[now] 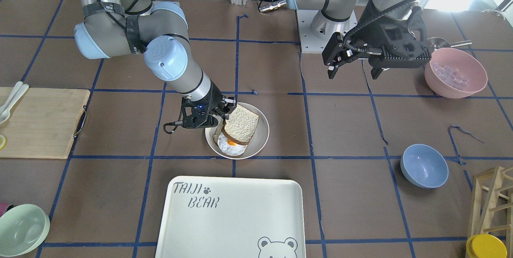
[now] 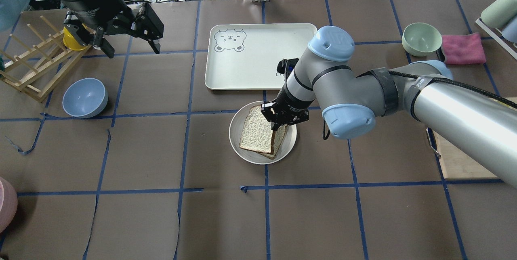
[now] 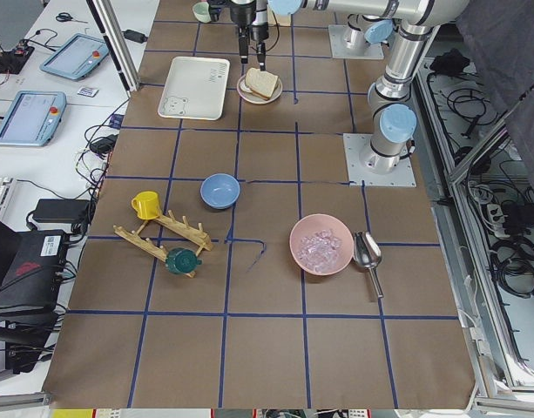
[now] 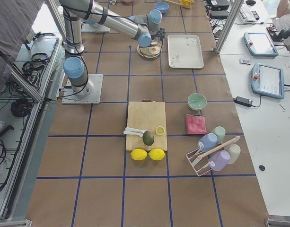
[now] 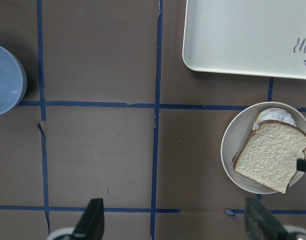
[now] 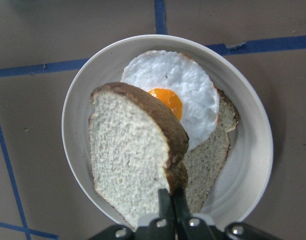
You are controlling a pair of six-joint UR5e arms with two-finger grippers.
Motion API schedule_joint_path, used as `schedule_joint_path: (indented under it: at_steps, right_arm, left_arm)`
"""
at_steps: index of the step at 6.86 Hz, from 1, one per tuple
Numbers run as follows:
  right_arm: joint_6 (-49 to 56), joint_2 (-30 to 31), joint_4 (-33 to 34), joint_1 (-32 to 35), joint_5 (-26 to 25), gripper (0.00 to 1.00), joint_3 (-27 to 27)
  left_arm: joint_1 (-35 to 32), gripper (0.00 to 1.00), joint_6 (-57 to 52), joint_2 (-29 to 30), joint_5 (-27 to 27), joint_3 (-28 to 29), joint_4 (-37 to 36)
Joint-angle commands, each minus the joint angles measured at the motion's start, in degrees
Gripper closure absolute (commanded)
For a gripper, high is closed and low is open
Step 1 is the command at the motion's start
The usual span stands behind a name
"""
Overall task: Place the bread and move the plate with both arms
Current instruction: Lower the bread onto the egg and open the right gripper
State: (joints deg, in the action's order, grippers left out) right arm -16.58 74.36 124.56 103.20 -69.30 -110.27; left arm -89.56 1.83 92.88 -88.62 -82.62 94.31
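Observation:
The plate [image 2: 238, 143] sits mid-table and holds a tanner slice [image 6: 212, 160] topped with a fried egg [image 6: 177, 97]. My right gripper [image 2: 278, 124] is shut on the edge of the bread [image 2: 258, 131], the dark-crusted slice. It holds the slice tilted over the egg and plate, as the right wrist view [image 6: 130, 165] shows. In the front view the bread [image 1: 240, 123] covers part of the plate [image 1: 262, 136]. My left gripper [image 2: 132, 49] is open and empty, raised well to the left of the plate. The left wrist view shows the plate [image 5: 232, 150] at its right edge.
The TAIJI BEAR tray [image 2: 258, 54] lies just beyond the plate. A blue bowl [image 2: 85, 97] and a wooden rack [image 2: 32, 62] are at the left. A green bowl [image 2: 422, 38] and pink cloth [image 2: 462, 48] are at the right. A cutting board [image 1: 40, 121] and a pink bowl [image 1: 455, 73] stand near the table ends.

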Motion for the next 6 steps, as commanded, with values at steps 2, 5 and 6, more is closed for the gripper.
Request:
schedule_joint_path:
  at_steps: [2,5,6]
  right_arm:
    - [-0.4,-0.4,0.0,-0.1,-1.1,0.65,0.0]
    - [1.6,0.5,-1.1,-2.8,-6.4,0.23,4.9]
    - [3.5,0.7,-7.3,-4.2,-7.1,0.18,11.7]
  left_arm:
    - [0.4,0.0,-0.3,-0.1,0.3,0.1,-1.0]
    - [0.6,0.0,-0.5,-0.2,0.5,0.0,-1.1]
    - [0.7,0.0,-0.4,-0.2,1.2,0.0,-1.3]
